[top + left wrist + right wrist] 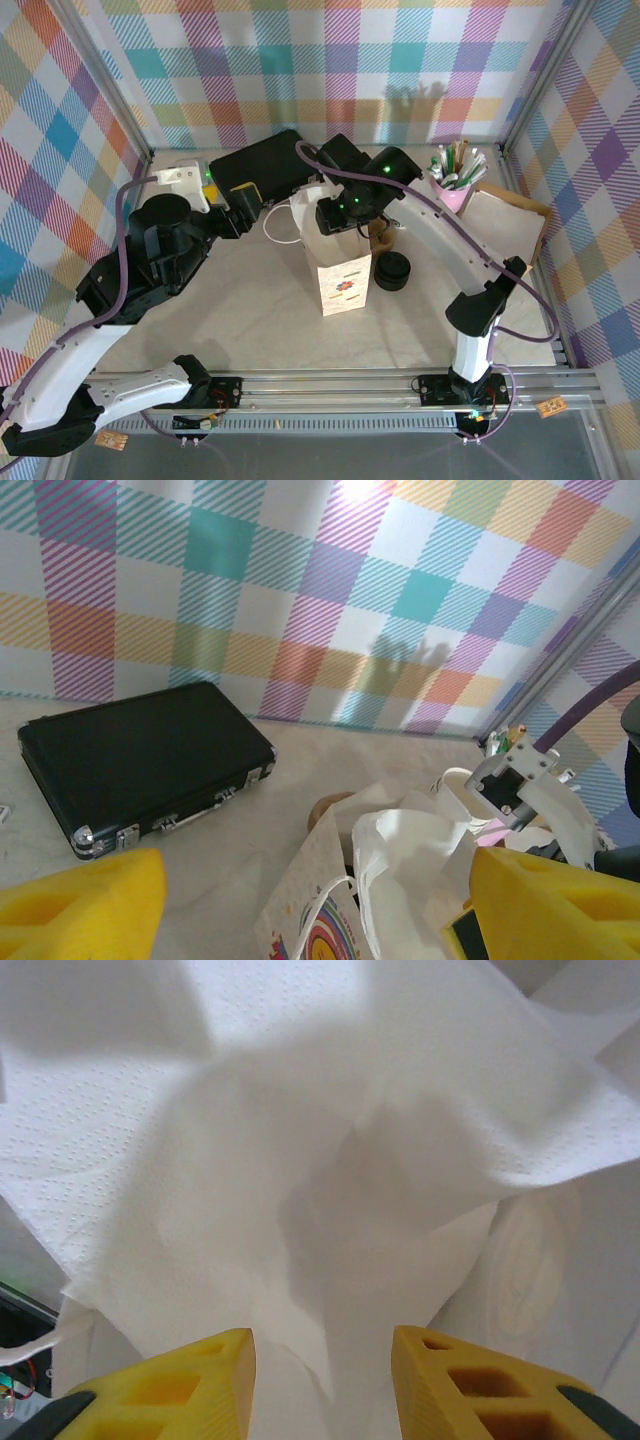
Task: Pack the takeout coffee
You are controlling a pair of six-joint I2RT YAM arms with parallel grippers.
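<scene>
A dimpled, crumpled white napkin [300,1160] droops over the mouth of a stiff white paper bag [345,280]. The right gripper [322,1380] points down at it, its yellow foam pads apart. The left gripper [320,910] hovers near the bag, pads spread wide and empty. The coffee cup [453,783] shows a cream rim at the bag's mouth, its body hidden.

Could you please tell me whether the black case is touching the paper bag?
Apart. The left wrist view shows a stretch of bare table between the black case and the paper bag.
</scene>
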